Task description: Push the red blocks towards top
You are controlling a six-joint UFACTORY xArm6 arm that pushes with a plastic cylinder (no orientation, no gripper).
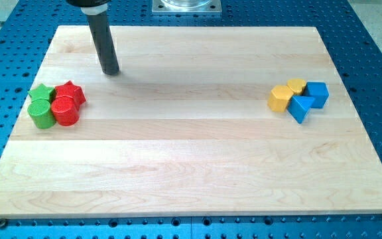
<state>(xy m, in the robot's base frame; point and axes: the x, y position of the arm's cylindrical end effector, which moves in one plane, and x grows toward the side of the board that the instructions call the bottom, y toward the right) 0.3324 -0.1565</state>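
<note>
Your tip (111,71) sits bare on the board (191,166), touching no block, upper left. Below it, near the left edge: red star (71,91) and red cylinder (65,111) touching, green star (41,93) and green cylinder (41,114) hard against their left. Far right: two yellow blocks (280,98) (296,85), blue cube (318,93), blue wedge (302,107), clustered.

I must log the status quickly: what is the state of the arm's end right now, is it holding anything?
No pincer: the arm ends in a rod. My tip holds nothing, touches no block, and stands above the red star and red cylinder, toward the view's top.
</note>
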